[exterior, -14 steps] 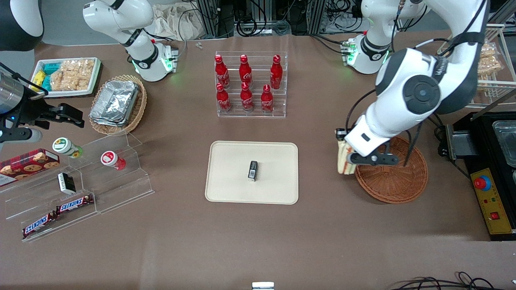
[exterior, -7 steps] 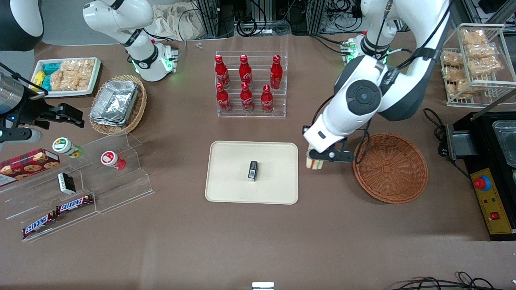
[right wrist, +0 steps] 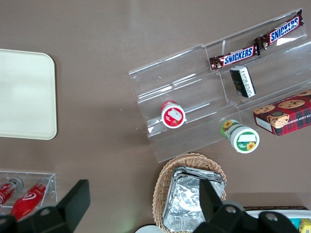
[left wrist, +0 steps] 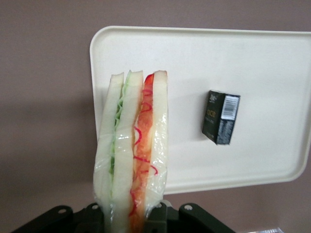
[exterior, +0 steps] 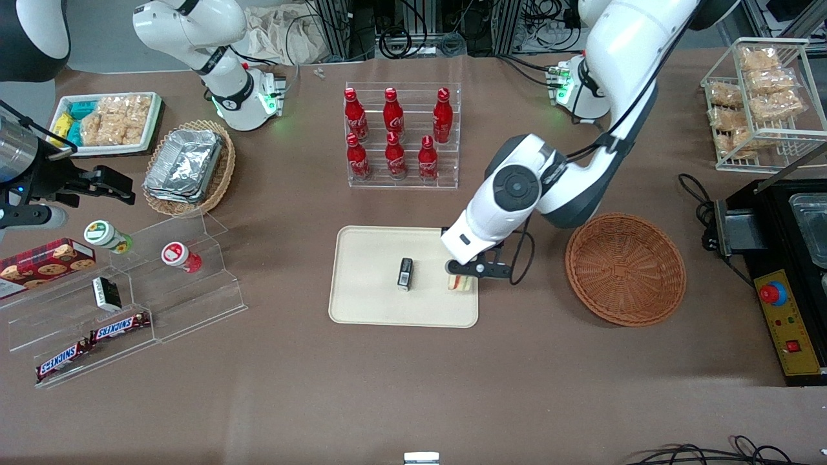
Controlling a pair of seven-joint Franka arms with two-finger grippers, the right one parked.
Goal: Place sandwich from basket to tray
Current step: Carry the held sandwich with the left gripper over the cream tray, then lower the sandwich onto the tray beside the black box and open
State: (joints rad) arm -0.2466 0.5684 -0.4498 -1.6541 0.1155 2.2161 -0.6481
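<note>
My left gripper hangs over the cream tray, at the tray's edge toward the working arm's end, shut on the wrapped sandwich. In the left wrist view the sandwich stands on edge between the fingers, pale bread with green and red filling showing, held above the tray near its corner. The reddish-brown wicker basket sits beside the tray toward the working arm's end, with nothing in it.
A small black box lies near the tray's middle, also visible in the left wrist view as the black box. A clear rack of red bottles stands farther from the camera than the tray. Black equipment lies past the basket.
The left arm has carried the sandwich from beside the basket's rim sideways across the table to above the tray's edge, lowering as it went. The basket stays put.
</note>
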